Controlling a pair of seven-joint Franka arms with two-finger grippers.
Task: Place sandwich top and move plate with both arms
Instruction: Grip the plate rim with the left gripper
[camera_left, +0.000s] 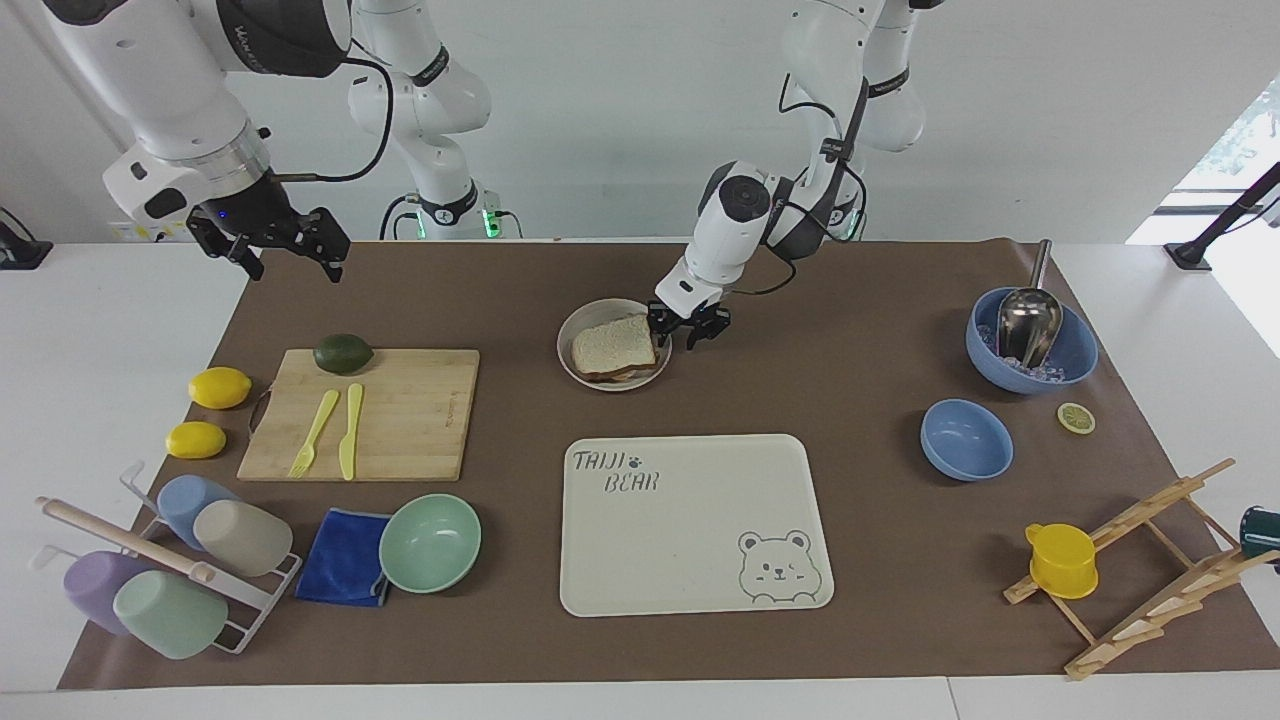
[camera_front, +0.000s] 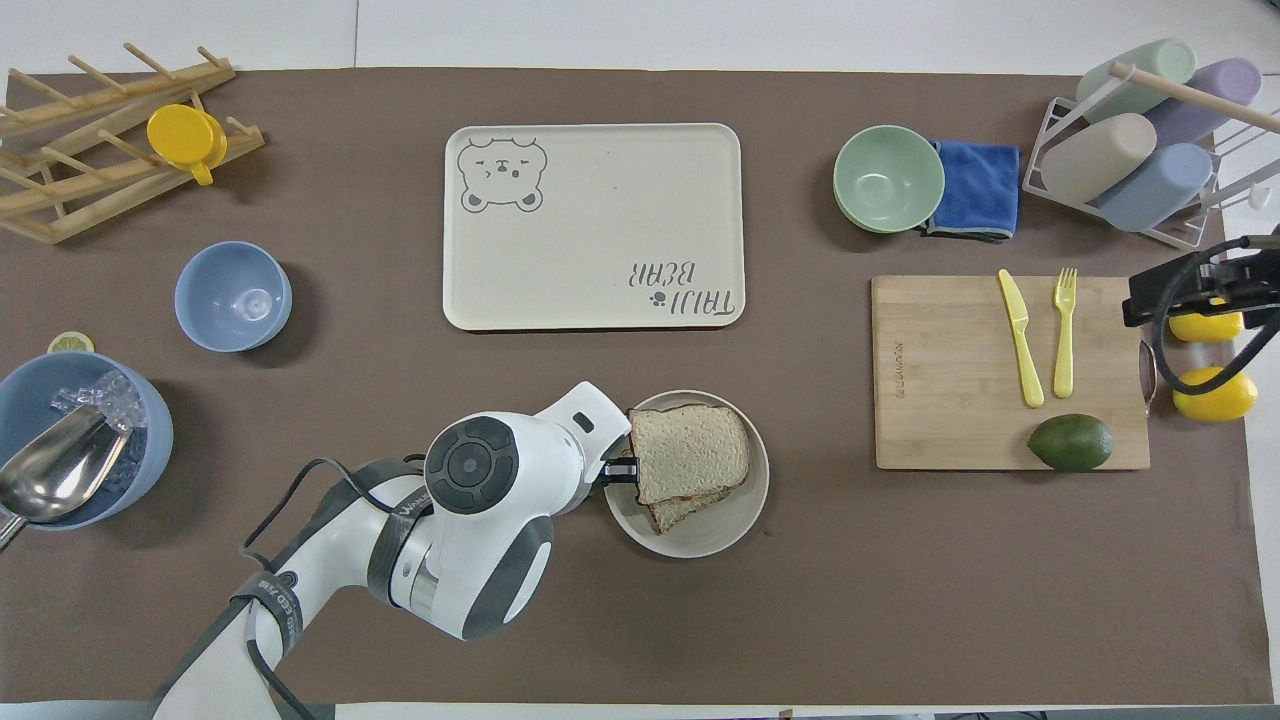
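The sandwich top (camera_left: 613, 345) (camera_front: 690, 452), a pale speckled slice with brown crust, lies on another slice in the round cream plate (camera_left: 615, 386) (camera_front: 700, 535). My left gripper (camera_left: 678, 338) is down at the plate's rim on the side toward the left arm's end of the table. It is open, one fingertip over the rim beside the bread and the other outside the plate. In the overhead view the left arm hides most of that gripper (camera_front: 620, 470). My right gripper (camera_left: 292, 268) (camera_front: 1190, 290) hangs open in the air over the lemons, holding nothing.
The bear-printed tray (camera_left: 690, 600) lies farther from the robots than the plate. A cutting board (camera_left: 420, 420) carries a yellow fork, a knife and an avocado. A mint bowl (camera_left: 430, 542), blue cloth, cup rack, blue bowls (camera_left: 965, 438) and a wooden rack stand around.
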